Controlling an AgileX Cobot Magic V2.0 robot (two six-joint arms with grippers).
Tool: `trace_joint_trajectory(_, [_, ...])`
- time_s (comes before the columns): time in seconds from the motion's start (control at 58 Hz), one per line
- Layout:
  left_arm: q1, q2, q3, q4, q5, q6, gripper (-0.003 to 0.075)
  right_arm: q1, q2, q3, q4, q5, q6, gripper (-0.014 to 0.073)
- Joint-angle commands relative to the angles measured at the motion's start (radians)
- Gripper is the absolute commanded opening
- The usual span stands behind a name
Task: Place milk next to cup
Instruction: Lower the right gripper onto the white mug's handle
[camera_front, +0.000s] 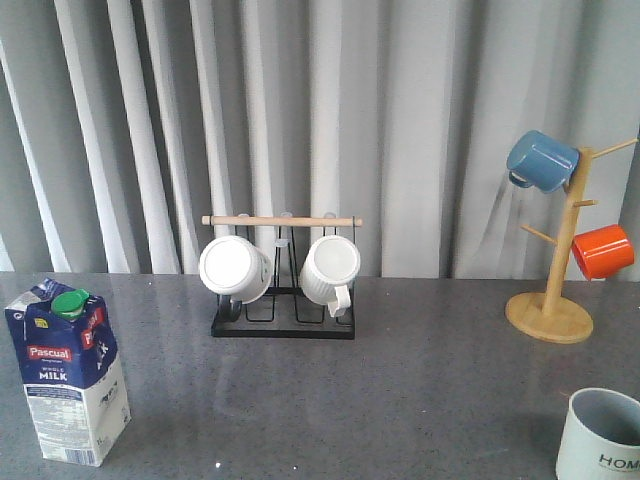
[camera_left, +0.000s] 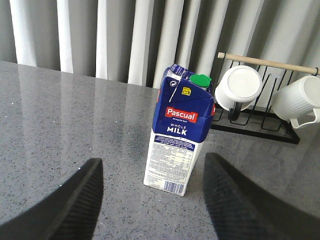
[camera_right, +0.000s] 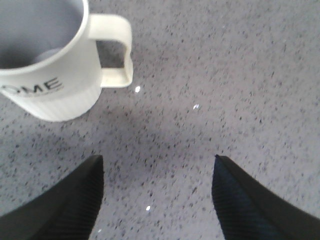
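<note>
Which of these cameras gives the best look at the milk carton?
The left wrist view: the milk carton stands whole, centred, its labels readable. The front view shows it smaller, at the table's left edge. The right wrist view misses it entirely.

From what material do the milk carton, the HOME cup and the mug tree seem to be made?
The milk looks like coated paperboard: folded gable top, printed faces with a slight sheen, and a green cap that seems plastic. The cup looks like glazed ceramic: thick pale wall and handle, smooth finish, though it could be stoneware. The mug tree seems to be light, unpainted wood, judging by its tan colour.
</note>
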Motion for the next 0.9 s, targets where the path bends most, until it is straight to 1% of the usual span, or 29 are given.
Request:
trace_joint_trajectory(0.0, [-0.003,0.013,-0.035,0.005,-0.066,0.000,0.0430,-0.030,-0.004,-0.026,0.071,-0.071,-0.105,0.0456])
trace_joint_trajectory(0.069, [-0.003,0.013,-0.035,0.005,-0.066,0.000,0.0430,-0.039,0.013,-0.026,0.129,-0.045,-0.156,0.0456])
trace_joint_trajectory(0.121, [-0.003,0.013,-0.035,0.005,-0.066,-0.001,0.0430,-0.039,0.026,-0.026,0.160,-0.045,-0.193,0.0456])
trace_joint_trajectory(0.19, [-0.003,0.013,-0.035,0.005,-0.066,-0.001,0.0430,-0.039,0.039,-0.026,0.207,-0.050,-0.283,0.0456])
trace_joint_trajectory(0.276, [-0.003,0.013,-0.035,0.005,-0.066,-0.001,0.0430,-0.039,0.055,-0.026,0.253,-0.070,-0.347,0.0454])
trace_joint_trajectory(0.466, [-0.003,0.013,-0.035,0.005,-0.064,-0.001,0.0430,-0.049,0.099,-0.026,0.296,-0.112,-0.409,0.0437])
trace_joint_trajectory(0.621, [-0.003,0.013,-0.035,0.005,-0.064,-0.001,0.0430,-0.048,0.122,-0.026,0.351,-0.176,-0.480,0.0412])
trace_joint_trajectory(0.759, [-0.003,0.013,-0.035,0.005,-0.064,-0.001,0.0430,-0.048,0.149,-0.026,0.395,-0.182,-0.508,0.0400])
trace_joint_trajectory(0.88, [-0.003,0.013,-0.035,0.005,-0.064,-0.001,0.0430,-0.048,0.184,-0.026,0.439,-0.194,-0.563,0.0400])
